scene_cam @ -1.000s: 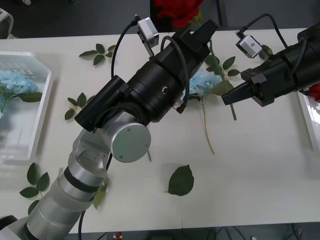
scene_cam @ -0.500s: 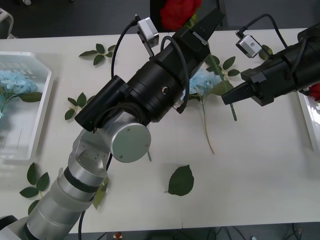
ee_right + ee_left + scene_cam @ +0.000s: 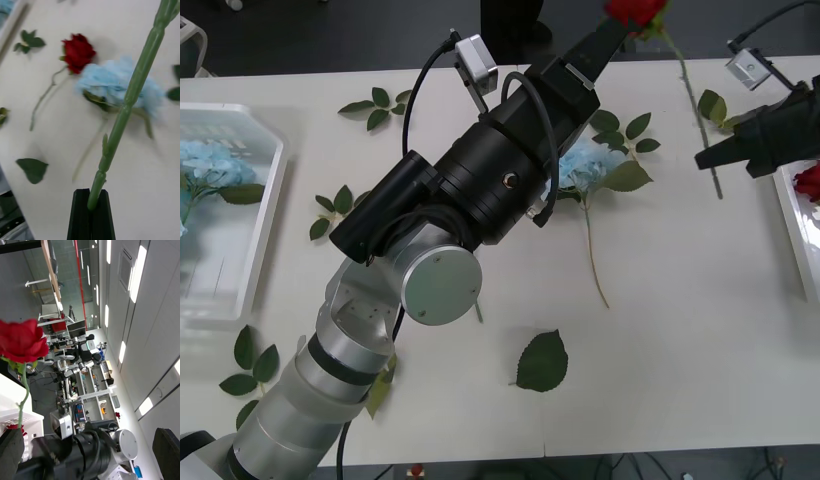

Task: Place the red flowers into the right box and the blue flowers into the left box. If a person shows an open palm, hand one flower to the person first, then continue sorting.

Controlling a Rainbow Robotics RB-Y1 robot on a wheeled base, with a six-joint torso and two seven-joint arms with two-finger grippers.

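Right gripper is sitting over the table's far right, black fingers clamped on the stem of a red rose. You're looking at the stem running up and back from the fingertips to the bloom at the top edge of the front view. In the right wrist view the stem is pinched between the closed fingers.

Left gripper is pointing away past the far table edge, near that bloom; its fingers are spread wide at the wrist view's corners, gripping nothing.

A blue flower is lying on the table mid-far, just beyond the left arm, stem trailing toward you. Another red rose is lying beside it.

Left box is sitting at the table's left with blue flowers inside. Right box is showing at the right edge with a red bloom in it.

Loose green leaf is lying near the front edge.
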